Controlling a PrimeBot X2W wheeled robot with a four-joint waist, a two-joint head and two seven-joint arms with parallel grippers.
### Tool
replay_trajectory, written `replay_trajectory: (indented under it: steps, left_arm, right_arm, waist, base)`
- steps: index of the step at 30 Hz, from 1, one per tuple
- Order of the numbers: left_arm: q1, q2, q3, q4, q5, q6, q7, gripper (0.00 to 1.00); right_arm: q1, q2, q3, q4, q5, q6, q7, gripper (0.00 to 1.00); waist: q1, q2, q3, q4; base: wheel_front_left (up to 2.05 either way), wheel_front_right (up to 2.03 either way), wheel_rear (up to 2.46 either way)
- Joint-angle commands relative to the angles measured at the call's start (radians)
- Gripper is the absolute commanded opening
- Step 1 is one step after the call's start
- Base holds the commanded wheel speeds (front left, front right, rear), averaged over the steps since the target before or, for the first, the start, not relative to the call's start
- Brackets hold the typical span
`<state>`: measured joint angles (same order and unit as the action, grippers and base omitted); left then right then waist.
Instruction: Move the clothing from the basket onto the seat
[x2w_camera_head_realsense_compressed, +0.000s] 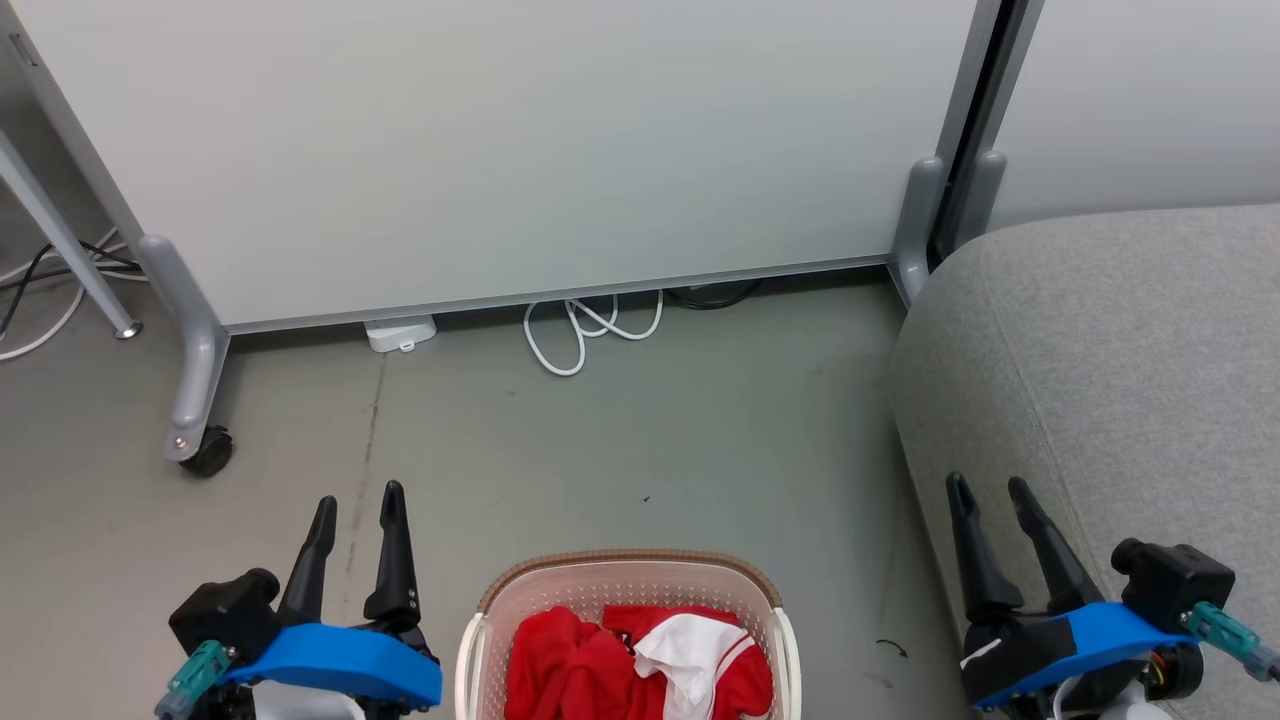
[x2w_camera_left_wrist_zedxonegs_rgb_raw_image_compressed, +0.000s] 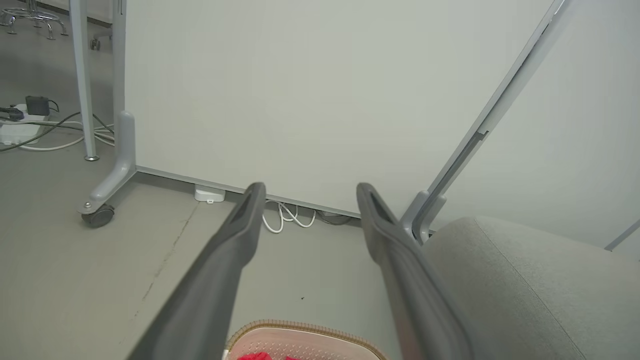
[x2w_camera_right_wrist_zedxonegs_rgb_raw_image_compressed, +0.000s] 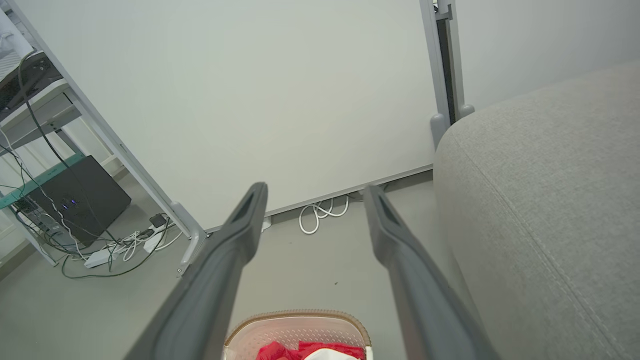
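Observation:
The cream basket (x2w_camera_head_realsense_compressed: 625, 580) with a brown rim stands on the floor at the bottom centre, and its far rim also shows as the basket (x2w_camera_left_wrist_zedxonegs_rgb_raw_image_compressed: 300, 332) and the basket (x2w_camera_right_wrist_zedxonegs_rgb_raw_image_compressed: 300, 322). Red clothing (x2w_camera_head_realsense_compressed: 570, 665) with white trim lies crumpled inside it; the clothing (x2w_camera_right_wrist_zedxonegs_rgb_raw_image_compressed: 312, 350) peeks in low. The grey seat (x2w_camera_head_realsense_compressed: 1110, 370) fills the right side, also seat (x2w_camera_left_wrist_zedxonegs_rgb_raw_image_compressed: 525, 290) and seat (x2w_camera_right_wrist_zedxonegs_rgb_raw_image_compressed: 545, 200). My left gripper (x2w_camera_head_realsense_compressed: 358, 500) hangs open left of the basket, empty. My right gripper (x2w_camera_head_realsense_compressed: 990, 487) hangs open over the seat's left edge, empty. The left gripper (x2w_camera_left_wrist_zedxonegs_rgb_raw_image_compressed: 310, 187) and right gripper (x2w_camera_right_wrist_zedxonegs_rgb_raw_image_compressed: 315, 187) point at the partition.
A pale partition panel (x2w_camera_head_realsense_compressed: 500, 150) on castered grey feet (x2w_camera_head_realsense_compressed: 195, 400) stands ahead. A white cable loop (x2w_camera_head_realsense_compressed: 590, 330) and a small white box (x2w_camera_head_realsense_compressed: 400, 332) lie at its base. More cables and a dark computer case (x2w_camera_right_wrist_zedxonegs_rgb_raw_image_compressed: 80, 200) sit to the left.

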<state>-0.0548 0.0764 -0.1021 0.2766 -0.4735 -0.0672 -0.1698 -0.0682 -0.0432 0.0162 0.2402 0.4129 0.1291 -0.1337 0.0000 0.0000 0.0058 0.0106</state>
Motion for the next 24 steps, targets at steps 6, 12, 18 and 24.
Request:
replay_trajectory:
  steps: [6,12,18,24]
  left_arm:
    - [-0.011,0.001,0.0,0.002,0.06,0.005,-0.021,1.0]
    - [-0.014,-0.002,0.001,0.008,0.102,0.011,-0.034,1.0]
    - [-0.016,-0.006,0.009,0.01,0.13,0.012,-0.047,1.0]
    - [-0.015,-0.011,0.012,0.017,0.153,0.007,-0.059,1.0]
  right_arm:
    - [-0.012,-0.008,-0.006,-0.014,-0.07,0.002,-0.012,1.0]
    - [-0.012,-0.008,-0.014,-0.016,-0.126,0.002,-0.017,1.0]
    - [-0.013,-0.008,-0.02,-0.015,-0.174,0.002,-0.023,1.0]
    - [-0.014,-0.009,-0.023,-0.01,-0.218,0.002,-0.035,1.0]
  waist:
    - [0.0,0.0,0.002,0.001]
    - [0.0,0.0,0.003,0.002]
    - [0.0,0.0,0.007,0.003]
    - [0.0,0.0,0.006,0.004]
  base:
    - [0.0,0.0,0.0]
    - [0.0,0.0,0.0]
    - [0.0,0.0,0.0]
    - [0.0,0.0,0.0]
